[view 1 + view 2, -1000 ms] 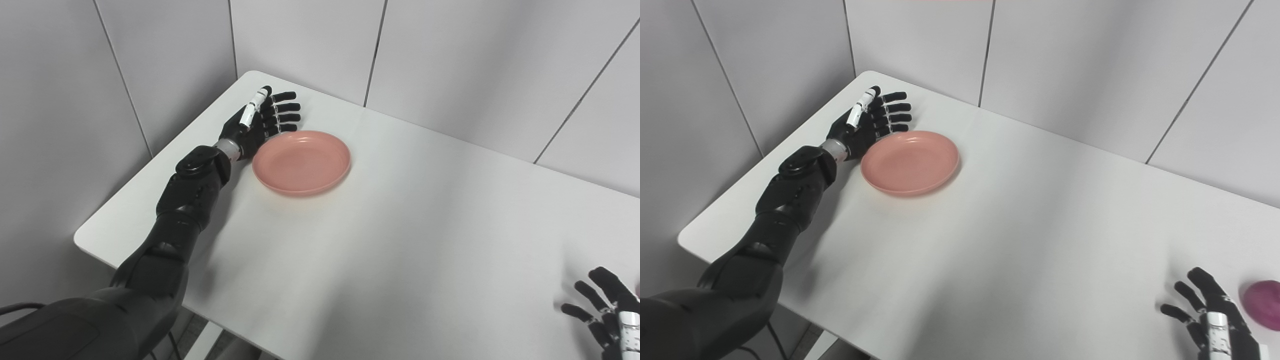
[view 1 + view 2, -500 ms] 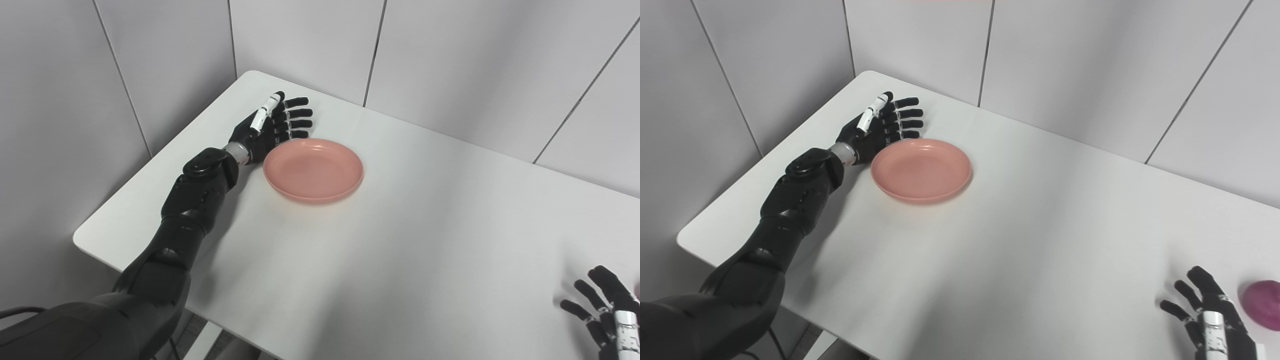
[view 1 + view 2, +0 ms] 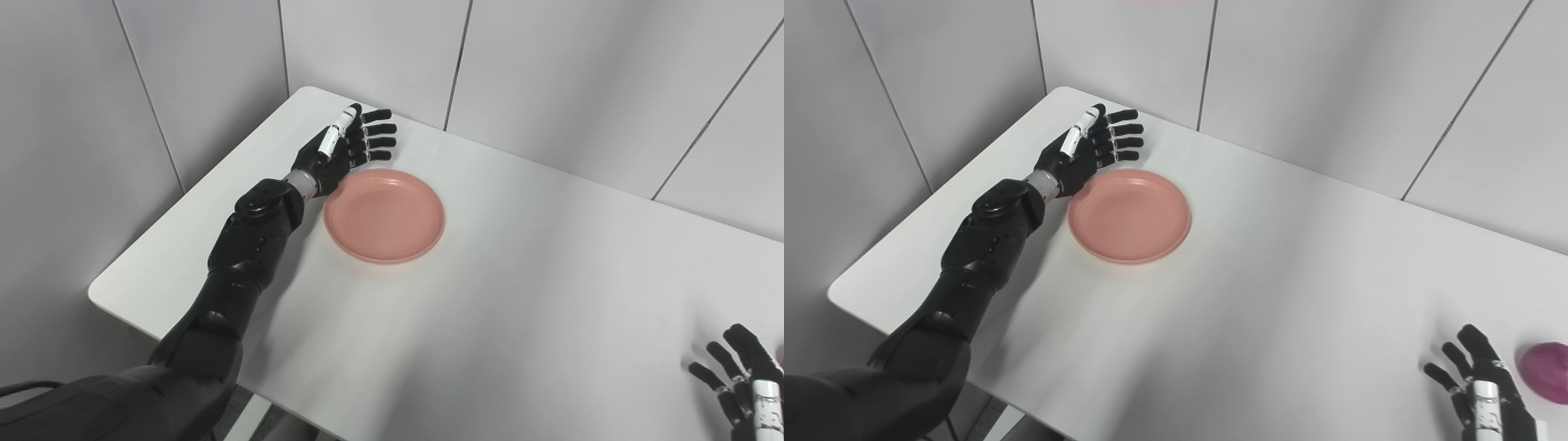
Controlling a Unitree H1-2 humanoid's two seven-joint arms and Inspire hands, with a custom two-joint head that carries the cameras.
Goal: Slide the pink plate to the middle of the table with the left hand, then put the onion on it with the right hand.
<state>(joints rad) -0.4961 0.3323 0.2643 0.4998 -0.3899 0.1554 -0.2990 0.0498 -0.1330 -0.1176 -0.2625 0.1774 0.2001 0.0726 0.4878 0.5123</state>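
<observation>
A white surface [image 3: 490, 294] with rounded corners is seen from above, set into a corner of pale grey wall panels [image 3: 367, 49].

A pink plate [image 3: 384, 215] is laid flat on the far left part of the surface, left of the middle. It is shown empty.

The left robot hand [image 3: 343, 147], black with one white-backed finger, is held at the plate's far left rim, palm turned toward the plate. Its fingers [image 3: 376, 142] are stretched out straight and slightly apart, and nothing is gripped. The heel of the hand appears to be pressed against the rim, though actual contact cannot be confirmed. The black left arm [image 3: 245, 245] is stretched along the left side of the surface from the bottom left corner.

The right robot hand [image 3: 1479, 383] is seen at the bottom right edge, partly cut off by the frame. Its fingers are spread apart and nothing is held.

A purple onion [image 3: 1545, 363] is placed on the surface just to the right of that hand, apart from it, and well apart from the plate. It is seen well only in the right eye view, with just a sliver showing in the left.

Between the plate and the onion, only bare surface and the right hand are seen.
</observation>
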